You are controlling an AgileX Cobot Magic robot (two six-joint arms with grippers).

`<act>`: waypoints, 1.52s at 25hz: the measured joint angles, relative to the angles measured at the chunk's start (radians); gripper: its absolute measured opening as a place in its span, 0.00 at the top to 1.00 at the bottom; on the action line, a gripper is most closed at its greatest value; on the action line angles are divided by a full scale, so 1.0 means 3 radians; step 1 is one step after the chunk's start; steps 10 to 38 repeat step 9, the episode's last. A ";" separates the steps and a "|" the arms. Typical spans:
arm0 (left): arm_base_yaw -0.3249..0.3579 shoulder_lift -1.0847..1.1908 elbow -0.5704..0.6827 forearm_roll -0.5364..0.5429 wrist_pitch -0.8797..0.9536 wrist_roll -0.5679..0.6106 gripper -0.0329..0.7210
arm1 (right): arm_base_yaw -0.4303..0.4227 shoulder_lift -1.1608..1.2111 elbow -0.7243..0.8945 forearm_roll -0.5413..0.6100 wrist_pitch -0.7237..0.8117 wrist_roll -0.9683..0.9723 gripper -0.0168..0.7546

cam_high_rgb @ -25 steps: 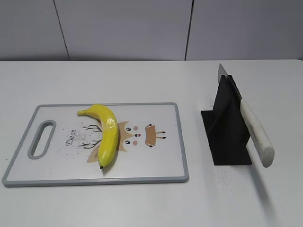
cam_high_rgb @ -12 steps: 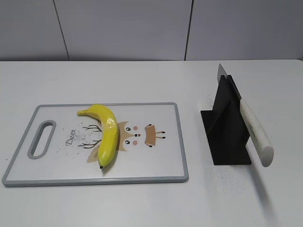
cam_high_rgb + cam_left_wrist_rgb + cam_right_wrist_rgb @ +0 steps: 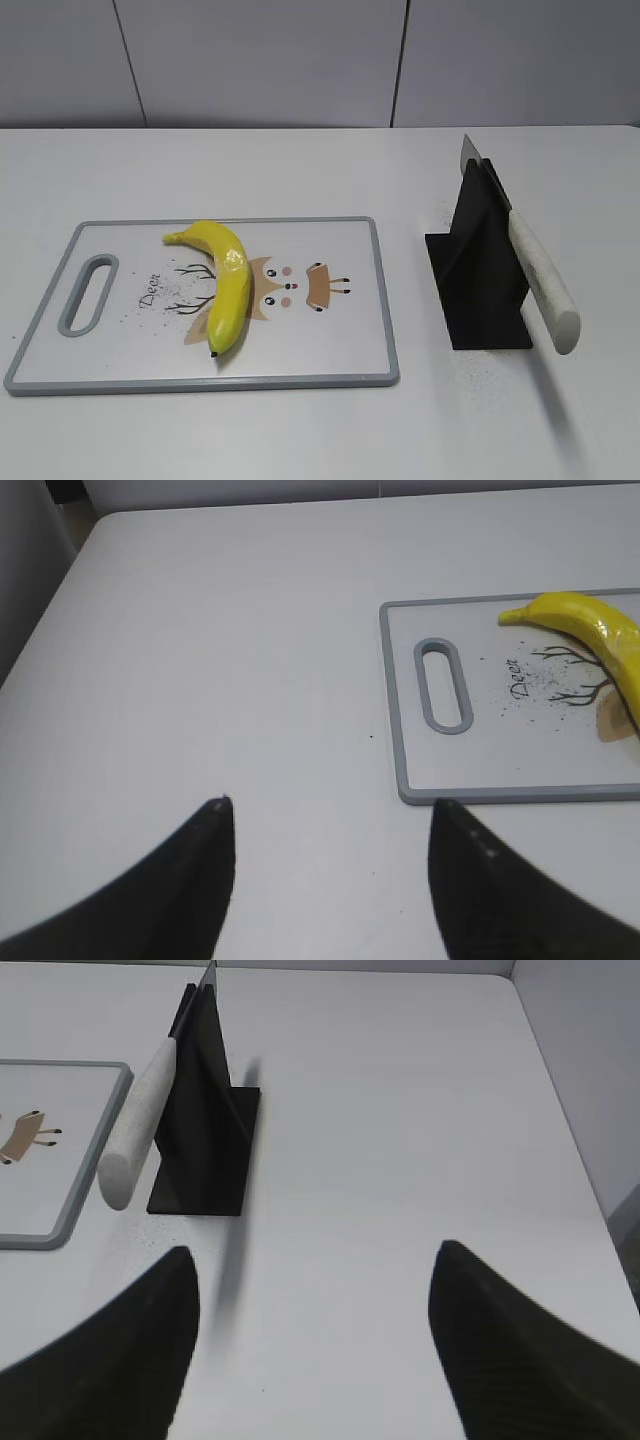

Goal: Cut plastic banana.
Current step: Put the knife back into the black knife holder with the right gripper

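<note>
A white table (image 3: pixel 300 440) stands before a plain grey panelled wall, and at the left of the exterior frame the plastic banana (image 3: pixel 228 283) lies on the cutting board (image 3: pixel 340 350), while the knife (image 3: pixel 535 275) leans in its black stand (image 3: pixel 478 290) at the right. The left gripper (image 3: pixel 325 825) and the right gripper (image 3: pixel 315 1270) both hang with jaws spread wide and empty. I think the right one should take the white handle squarely and lift the blade out along the slot.
</note>
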 joint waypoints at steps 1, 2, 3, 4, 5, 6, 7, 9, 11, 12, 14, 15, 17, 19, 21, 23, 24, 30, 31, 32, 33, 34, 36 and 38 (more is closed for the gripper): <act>0.0000 0.0000 0.0000 0.0000 0.0000 0.0000 0.18 | -0.0003 0.0000 0.0000 0.0000 0.0000 0.0000 0.28; 0.0000 0.0000 0.0000 0.0000 0.0000 0.0000 0.18 | -0.0003 0.0000 0.0000 0.0000 0.0000 0.0000 0.28; 0.0000 0.0000 0.0000 0.0000 0.0000 0.0000 0.18 | -0.0003 0.0000 0.0000 0.0000 0.0000 0.0000 0.28; 0.0000 0.0000 0.0000 0.0000 0.0000 0.0000 0.18 | -0.0003 0.0000 0.0000 0.0000 0.0000 0.0000 0.28; 0.0000 0.0000 0.0000 0.0000 0.0000 0.0000 0.18 | -0.0003 0.0000 0.0000 0.0000 0.0000 0.0000 0.28; 0.0000 0.0000 0.0000 0.0000 0.0000 0.0000 0.18 | -0.0003 0.0000 0.0000 0.0000 0.0000 0.0000 0.28; 0.0000 0.0000 0.0000 0.0000 0.0000 0.0000 0.18 | -0.0003 0.0000 0.0000 0.0000 0.0000 0.0000 0.28; 0.0000 0.0000 0.0000 0.0000 0.0000 0.0000 0.18 | -0.0003 0.0000 0.0000 0.0000 0.0000 0.0000 0.28; 0.0000 0.0000 0.0000 0.0000 0.0000 0.0000 0.18 | -0.0003 0.0000 0.0000 0.0000 0.0000 0.0000 0.28; 0.0000 0.0000 0.0000 0.0000 0.0000 0.0000 0.18 | -0.0003 0.0000 0.0000 0.0000 0.0000 0.0000 0.28; 0.0000 0.0000 0.0000 0.0000 0.0000 0.0000 0.18 | -0.0003 0.0000 0.0000 0.0000 0.0000 0.0000 0.28; 0.0000 0.0000 0.0000 0.0000 0.0000 0.0000 0.18 | -0.0003 0.0000 0.0000 0.0000 0.0000 0.0000 0.28; 0.0000 0.0000 0.0000 0.0000 0.0000 0.0000 0.18 | -0.0003 0.0000 0.0000 0.0000 0.0000 0.0000 0.28; 0.0000 0.0000 0.0000 0.0000 0.0000 0.0000 0.18 | -0.0003 0.0000 0.0000 0.0000 0.0000 0.0000 0.28; 0.0000 0.0000 0.0000 0.0000 0.0000 0.0000 0.18 | -0.0003 0.0000 0.0000 0.0000 0.0000 0.0000 0.28; 0.0000 0.0000 0.0000 0.0000 0.0000 0.0000 0.18 | -0.0003 0.0000 0.0000 0.0000 0.0000 0.0000 0.28; 0.0000 0.0000 0.0000 0.0000 0.0000 0.0000 0.18 | -0.0003 0.0000 0.0000 0.0000 0.0000 0.0000 0.28; 0.0000 0.0000 0.0000 0.0000 0.0000 0.0000 0.18 | -0.0003 0.0000 0.0000 0.0000 0.0000 0.0000 0.28; 0.0000 0.0000 0.0000 0.0000 0.0000 0.0000 0.18 | -0.0003 0.0000 0.0000 0.0000 0.0000 0.0000 0.28; 0.0000 0.0000 0.0000 0.0000 0.0000 0.0000 0.18 | -0.0003 0.0000 0.0000 0.0000 0.0000 0.0000 0.28; 0.0000 0.0000 0.0000 0.0000 0.0000 0.0000 0.18 | -0.0003 0.0000 0.0000 0.0000 0.0000 0.0000 0.28; 0.0000 0.0000 0.0000 0.0000 0.0000 0.0000 0.18 | -0.0003 0.0000 0.0000 0.0000 0.0000 0.0000 0.28; 0.0000 0.0000 0.0000 0.0000 0.0000 0.0000 0.18 | -0.0003 0.0000 0.0000 0.0000 0.0000 0.0000 0.28; 0.0000 0.0000 0.0000 0.0000 0.0000 0.0000 0.18 | -0.0003 0.0000 0.0000 0.0000 0.0000 0.0000 0.28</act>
